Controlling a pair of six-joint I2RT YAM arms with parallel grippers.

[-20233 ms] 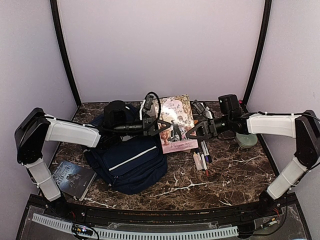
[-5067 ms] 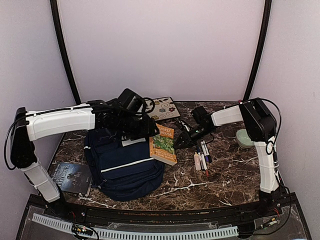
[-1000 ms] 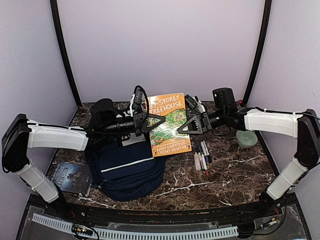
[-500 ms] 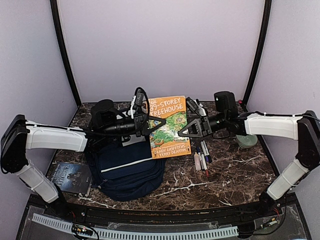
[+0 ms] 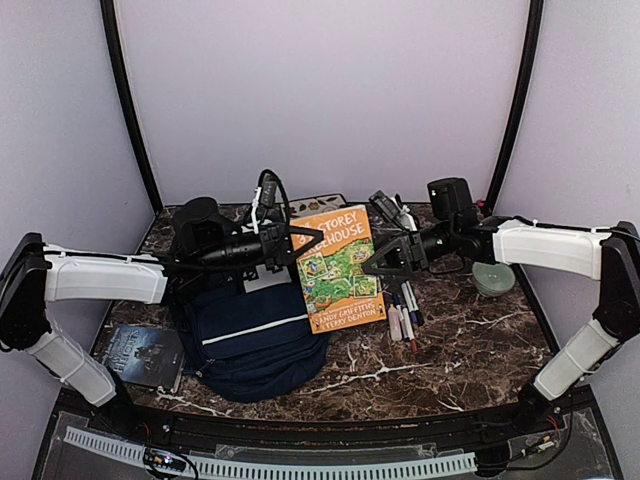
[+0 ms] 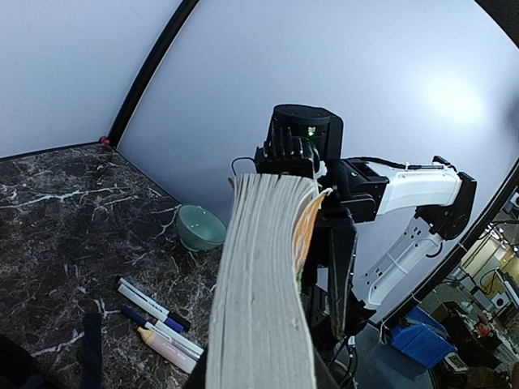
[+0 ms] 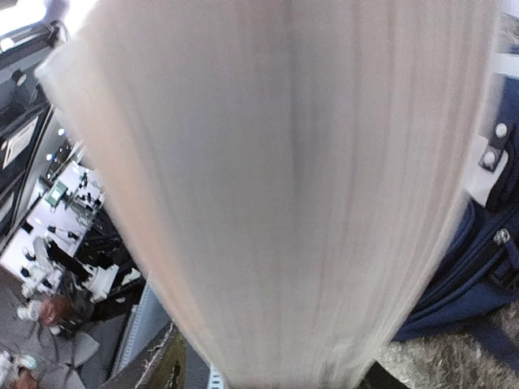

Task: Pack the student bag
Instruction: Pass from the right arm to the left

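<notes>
While my two arms meet over the dark marble table (image 5: 450,350), the navy-blue fabric student bag (image 5: 250,335) with the white diagonal stripe lies flat on the table's left half. My left arm covers its far end, so I cannot see if its mouth is open. The orange paperback book (image 5: 340,270) hangs tilted in the air just right of the bag, between both grippers. A dark-covered flat book (image 5: 145,355) lies at the near left corner, apart from the bag.

My left gripper (image 5: 305,238) is clamped narrow on the orange book's upper left edge. My right gripper (image 5: 378,262) is at its right edge. That wrist camera shows only a blurred page block, so I cannot tell how those jaws stand.

The pale green bowl (image 5: 493,279) sits far right, partly hidden by my right arm. Some markers (image 5: 405,318) lie by the orange book's lower corner; their number is unclear.
</notes>
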